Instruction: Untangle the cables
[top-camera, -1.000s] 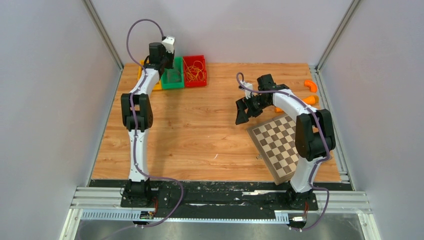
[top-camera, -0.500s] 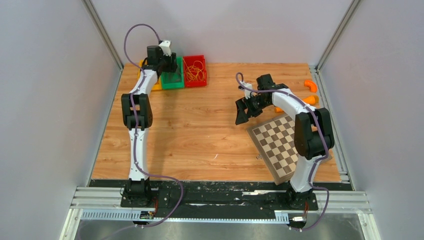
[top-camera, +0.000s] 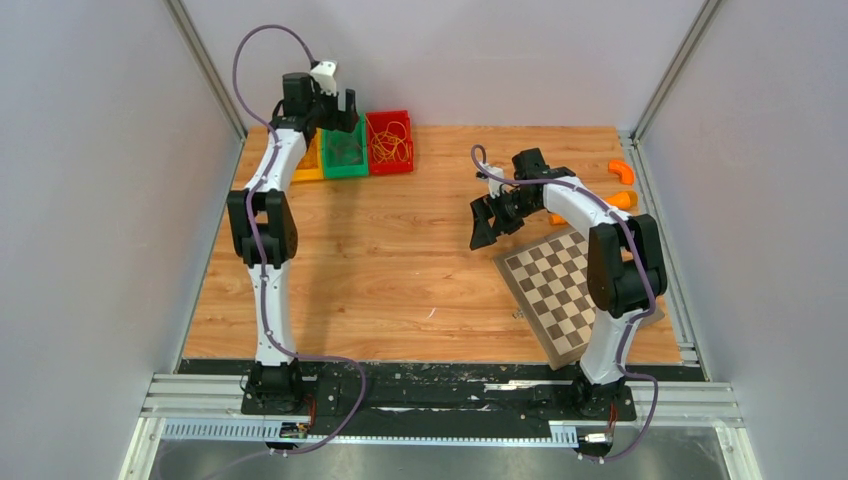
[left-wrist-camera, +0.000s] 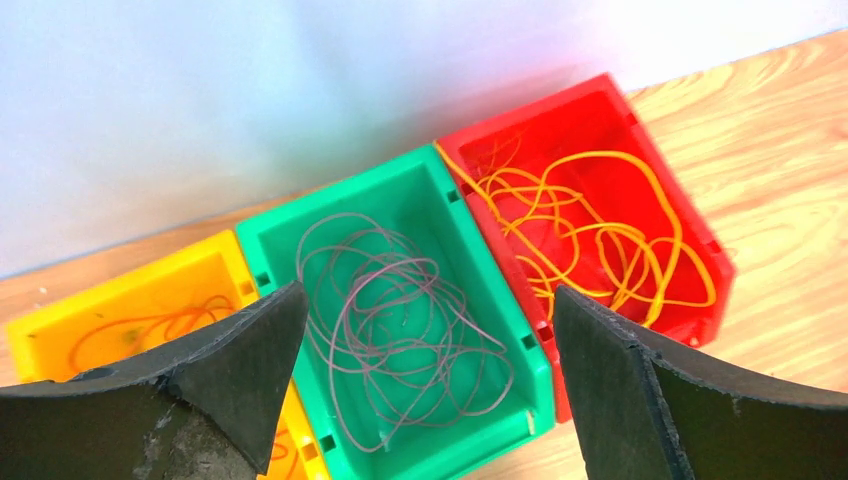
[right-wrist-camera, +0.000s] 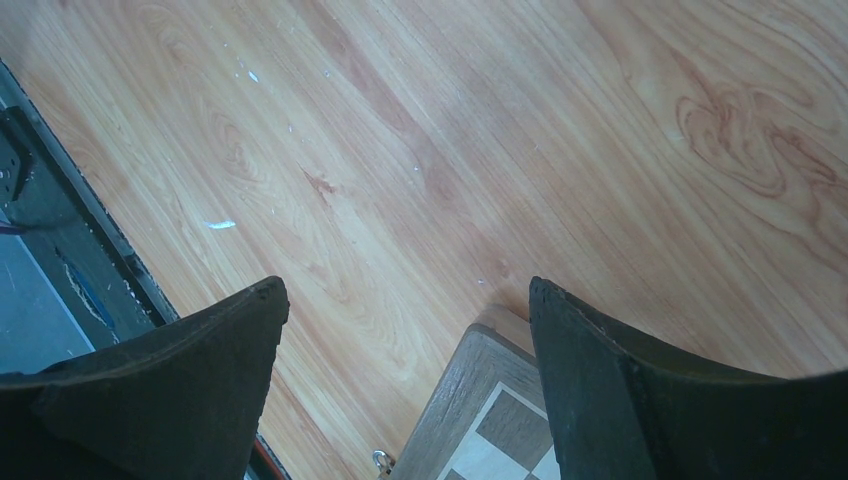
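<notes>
The left hand (left-wrist-camera: 425, 300) has lifted above the green bin (left-wrist-camera: 500, 300), spread and empty; next, draw back from the bins.

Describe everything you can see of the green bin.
The green bin is a small, open-topped rectangular box, glossy like plastic, with small notches in its rim. It sits upright at the far edge of the table by the back wall, side by side between the yellow bin and the red bin, walls apparently touching. Inside lies one loose tangle of thin greyish-purple cable. The open left tool hangs above it, touching nothing.
</notes>
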